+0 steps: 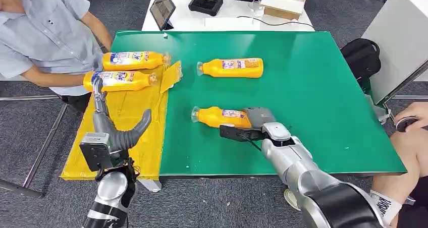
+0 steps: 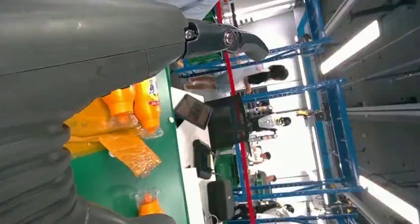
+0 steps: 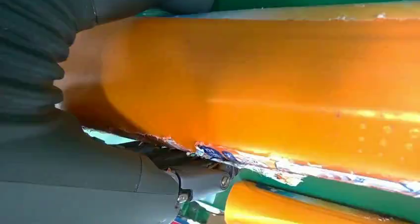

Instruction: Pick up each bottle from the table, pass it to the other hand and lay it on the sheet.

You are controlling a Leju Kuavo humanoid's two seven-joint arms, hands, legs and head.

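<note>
- Landmark: yellow plastic sheet (image 1: 126, 132) draped over the left end of the green table (image 1: 313, 97).
- Two orange plastic bottles with blue-white labels already lie on the far end of the sheet: one (image 1: 132, 60) furthest back, one (image 1: 120, 80) just nearer, side by side, close to touching.
- Two more orange bottles lie on the bare table off the sheet's right side: far one (image 1: 231, 67) untouched, near one (image 1: 222, 117) lying on its side, cap toward the sheet.
- Right hand (image 1: 250, 124) is at the base end of the near bottle, grey back of the hand and fingers covering that end; the right wrist view shows orange body (image 3: 257, 85) between thumb and fingers. Looks wrapped around it; bottle not lifted, and I can't tell how firm the hold is.
- Left hand (image 1: 113, 124) hangs over the sheet, fingers apart, holding nothing; its fingertips reach toward the nearer sheet bottle.
- Person in a light blue shirt (image 1: 45, 31) stands beyond the sheet's far left corner.
- Step, my read: pick of bottle three, grasp stage.
- Next calls for: secure the grip, lift clear, carry toward the sheet, meet the left hand for the hand-over; left hand takes the free cap end, then lays it on the sheet's bare near part.
</note>
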